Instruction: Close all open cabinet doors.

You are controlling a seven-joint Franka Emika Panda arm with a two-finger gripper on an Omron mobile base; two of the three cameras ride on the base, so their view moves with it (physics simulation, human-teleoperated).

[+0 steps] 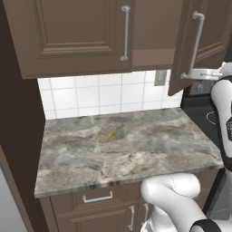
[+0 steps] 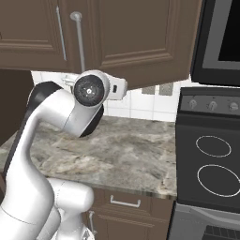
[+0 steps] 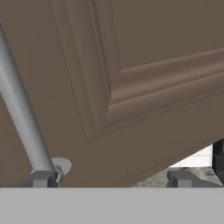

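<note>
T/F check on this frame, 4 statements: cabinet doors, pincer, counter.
1. The right upper cabinet door stands ajar. True.
2. The pincer is clamped shut on the bar handle. False: its jaws are open, facing the door's lower edge, one fingertip beside the handle's base.
3. The left upper cabinet door is closed. True.
4. A pot sits on the marble counter. False: only a tiny yellow speck lies there.

Cabinet doors (image 1: 68, 36): dark brown wood, matt, moulded panels. Bar handles (image 1: 125, 33): smooth brushed silver metal. Counter (image 1: 122, 149): grey veined stone, slight sheen. Backsplash (image 1: 99, 97): glossy white tile. Stove top (image 2: 211, 159): glossy black.
</note>
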